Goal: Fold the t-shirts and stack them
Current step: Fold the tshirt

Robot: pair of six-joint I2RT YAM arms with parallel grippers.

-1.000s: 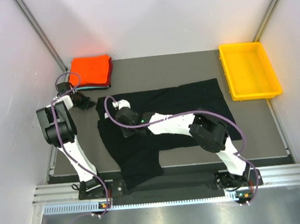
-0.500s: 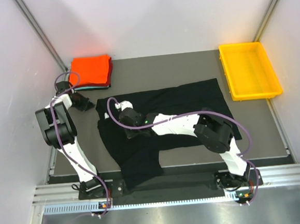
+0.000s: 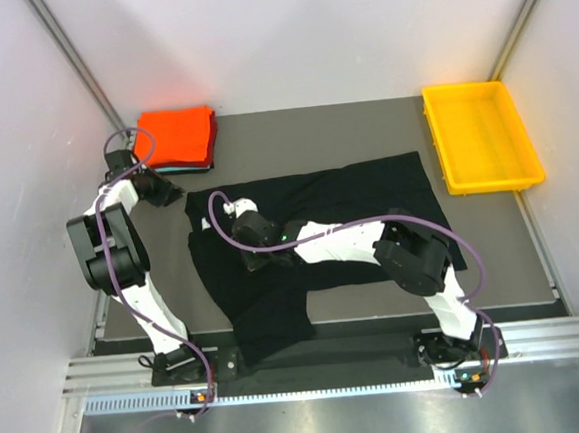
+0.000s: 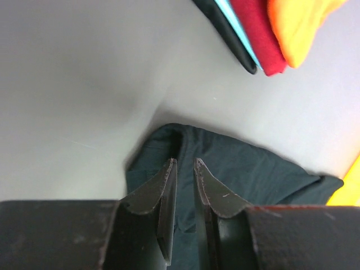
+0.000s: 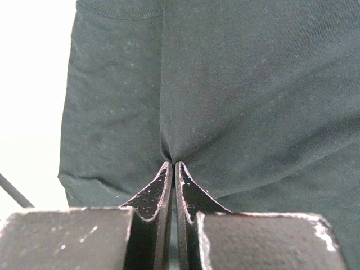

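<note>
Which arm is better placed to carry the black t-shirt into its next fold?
Right, probably. The right claw is shut on a pinch of the black t-shirt; the left claw stands slightly open over a corner, gripping nothing.

My arms (image 3: 140, 288) r white w/ chunky black joints, purple cables (image 3: 425, 221) looping off each. Fingers (image 5: 152, 197) = black, pointy, kinda scuffed, boxy black bodies behind em.

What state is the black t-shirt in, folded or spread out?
Partly folded: the black t-shirt lies loosely across the table, the right pincer pinching it.
</note>
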